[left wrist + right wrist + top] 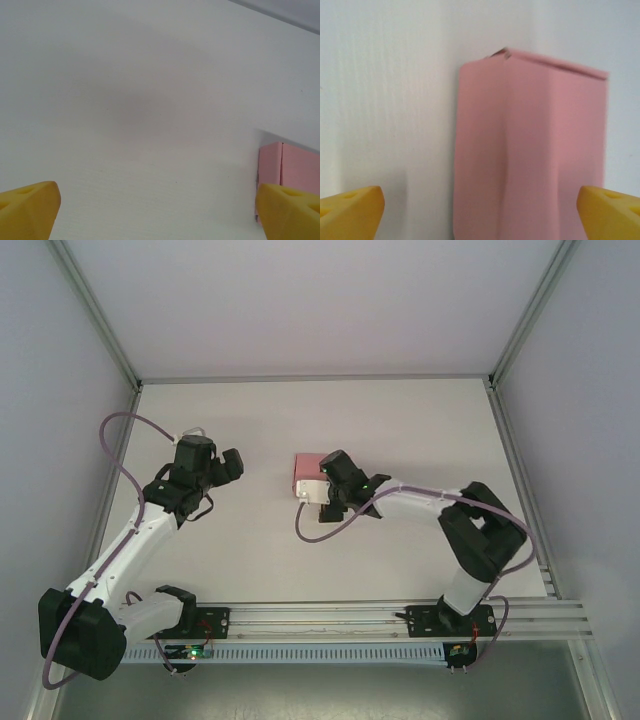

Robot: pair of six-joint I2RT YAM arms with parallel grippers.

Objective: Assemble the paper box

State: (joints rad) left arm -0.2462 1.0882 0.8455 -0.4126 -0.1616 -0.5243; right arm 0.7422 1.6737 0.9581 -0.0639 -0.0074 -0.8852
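With my right hand open at the folded paper box (left hand open too), I judged a regrasp due.

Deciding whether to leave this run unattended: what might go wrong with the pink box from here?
The right end effector stands open astride the paper box; pulling back, a finger might snag and tip it. The box's facing wall looks creased in the right wrist view, so a squeeze might crush it.
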